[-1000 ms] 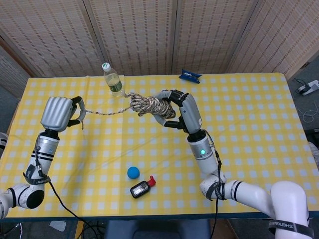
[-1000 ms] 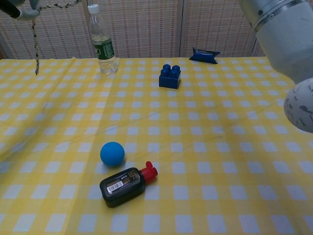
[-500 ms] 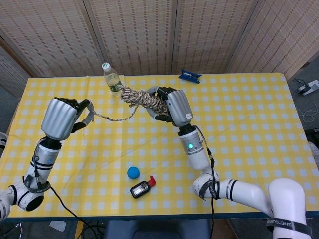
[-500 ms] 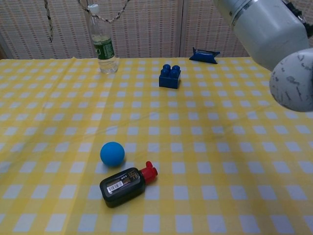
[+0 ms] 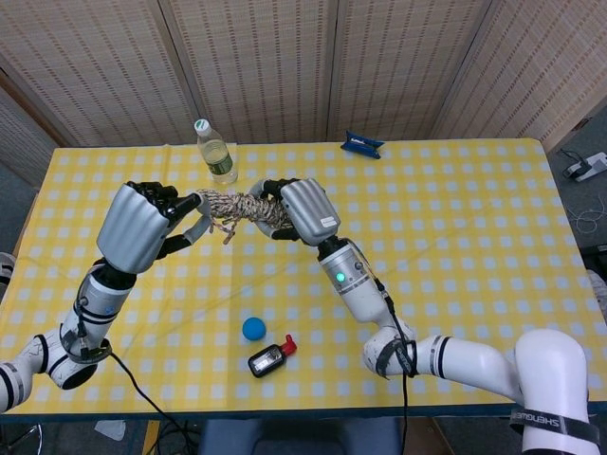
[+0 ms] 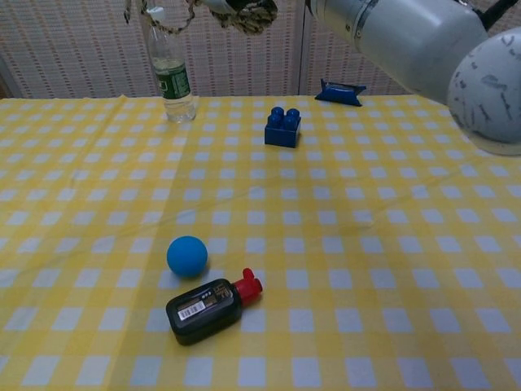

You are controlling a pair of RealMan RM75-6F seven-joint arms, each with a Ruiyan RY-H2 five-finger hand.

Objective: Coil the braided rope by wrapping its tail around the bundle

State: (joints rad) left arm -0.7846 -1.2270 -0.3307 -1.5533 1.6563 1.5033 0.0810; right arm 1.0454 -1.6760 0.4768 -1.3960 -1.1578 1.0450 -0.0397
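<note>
The braided rope's coiled bundle [image 5: 254, 203] hangs in the air above the yellow checked table [image 5: 474, 218], gripped by my right hand [image 5: 302, 210]. The bundle reaches left to my left hand [image 5: 147, 227], whose fingertips [image 5: 186, 203] pinch the rope's tail. A frayed end dangles just below the bundle. The two hands are close together, left of the table's centre. In the chest view only the bundle [image 6: 249, 13] and bits of tail [image 6: 130, 11] show at the top edge, with my right arm [image 6: 407, 37] reaching in from the right.
A water bottle [image 5: 216, 152] stands behind the hands. A blue ball [image 5: 252, 328] and a black bottle with a red cap [image 5: 269, 358] lie near the front. A blue toy brick [image 6: 283, 126] sits mid-table and a blue packet [image 5: 362, 143] lies at the back edge.
My right hand has carried the bundle left and toward me. My left hand has come right and up to meet it, so the long span of tail between them is now gone.
</note>
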